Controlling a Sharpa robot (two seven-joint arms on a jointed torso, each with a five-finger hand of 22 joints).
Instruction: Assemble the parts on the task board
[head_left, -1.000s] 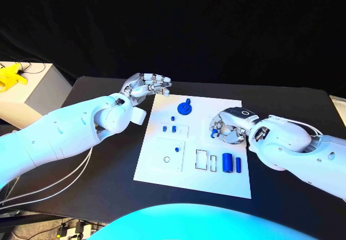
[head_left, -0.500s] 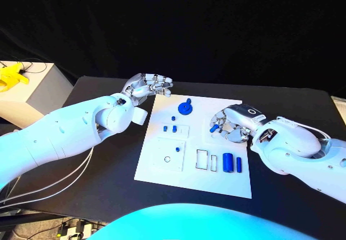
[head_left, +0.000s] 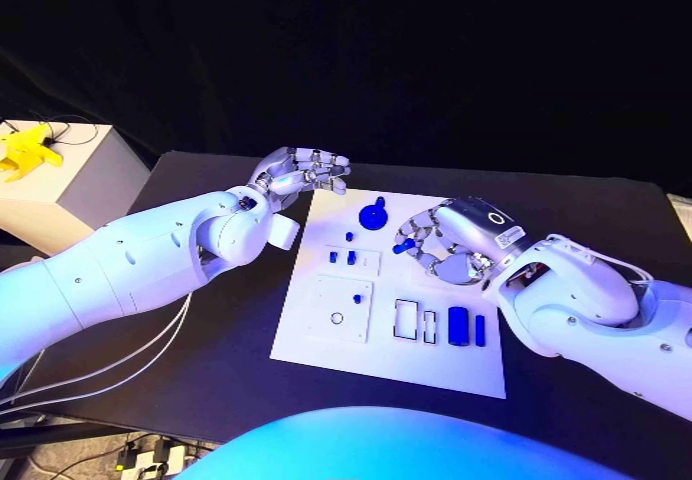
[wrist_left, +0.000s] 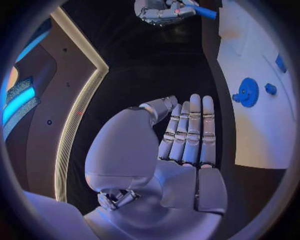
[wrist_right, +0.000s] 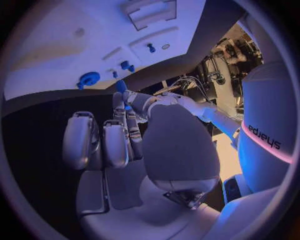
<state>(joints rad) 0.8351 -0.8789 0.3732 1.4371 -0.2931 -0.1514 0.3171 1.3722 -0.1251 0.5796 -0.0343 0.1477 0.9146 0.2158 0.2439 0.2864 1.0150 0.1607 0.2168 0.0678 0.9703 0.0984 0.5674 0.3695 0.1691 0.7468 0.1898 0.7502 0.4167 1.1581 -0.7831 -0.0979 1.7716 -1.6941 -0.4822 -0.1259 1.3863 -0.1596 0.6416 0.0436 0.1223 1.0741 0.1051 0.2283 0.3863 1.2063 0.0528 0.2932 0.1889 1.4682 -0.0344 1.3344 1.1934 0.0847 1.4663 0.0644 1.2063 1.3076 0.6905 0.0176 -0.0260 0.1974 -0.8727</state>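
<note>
A small blue peg (head_left: 408, 242) is pinched in the fingers (head_left: 433, 240) of the right hand (head_left: 454, 247), raised above the far half of the white task board (head_left: 325, 350). The peg juts from the fingertips to the left and slightly toward the robot, while the blue gear (head_left: 371, 215) sits on the board farther away and to the peg's left. How firmly the fingers close around the peg is hard to judge, since the right wrist view shows just a blue tip (wrist_right: 121, 86) past them.

Nearer the robot than the fingers, two longer blue cylinders (head_left: 457, 324) lie side by side on the board, next to a pair of outlined rectangular slots (head_left: 415, 319). Beyond those slots, two little blue studs (head_left: 342, 258) stand on a raised square, with another stud (head_left: 349, 237) between them and the gear.

The left hand (head_left: 300, 171) hovers off the board's far left corner above the black desk (head_left: 216, 380). It holds nothing, its fingers (wrist_left: 189, 131) loosely curled and side by side.

The likeliest trouble from here is the peg slipping or twisting in so slight a pinch, so that it meets its hole at a slant and jams or drops. The hand itself hides much of the board beneath it, so the fingers could also knock the gear or a stud while lowering.
</note>
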